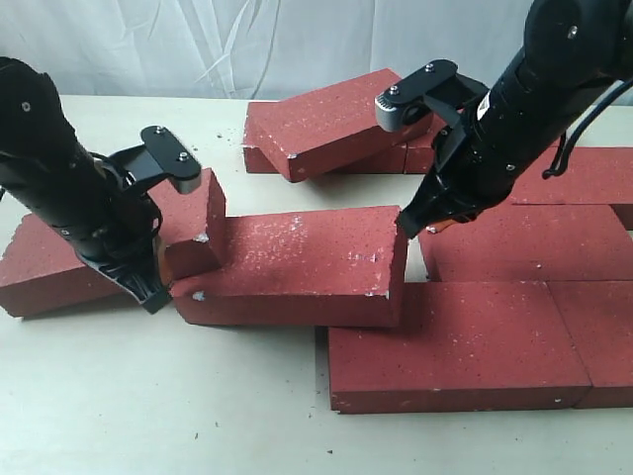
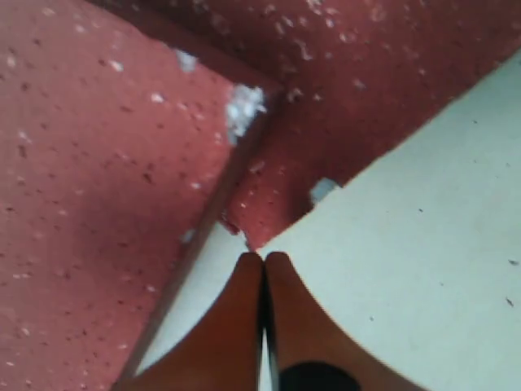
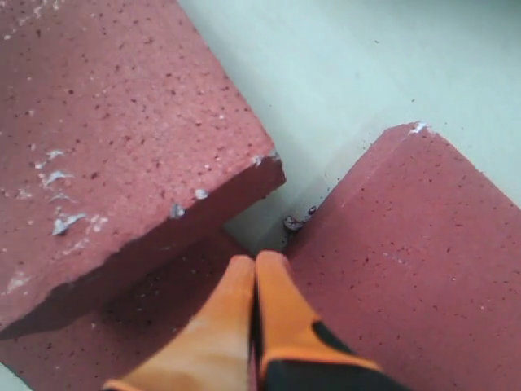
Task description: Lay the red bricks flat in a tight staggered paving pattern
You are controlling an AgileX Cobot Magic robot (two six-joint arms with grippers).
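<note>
— Grippers?
— Both pinched shut, empty. The left gripper (image 2: pixel 263 261) points at the table (image 2: pixel 423 244) beside the middle brick (image 1: pixel 297 262); the right gripper (image 3: pixel 255 261) sits at its opposite corner.
— Other bricks?
— The middle brick lies tilted over a flat brick (image 1: pixel 455 346). A back brick (image 1: pixel 331 119) leans too.

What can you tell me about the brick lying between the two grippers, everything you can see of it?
The middle brick is a flat rectangular dark-red paver, grainy, white-specked, with chipped pale corners. It lies broad face up, slightly tilted, its right end resting on a front-row brick. Another brick overlaps its left end. The shut left gripper and right gripper sit at its ends.
</note>
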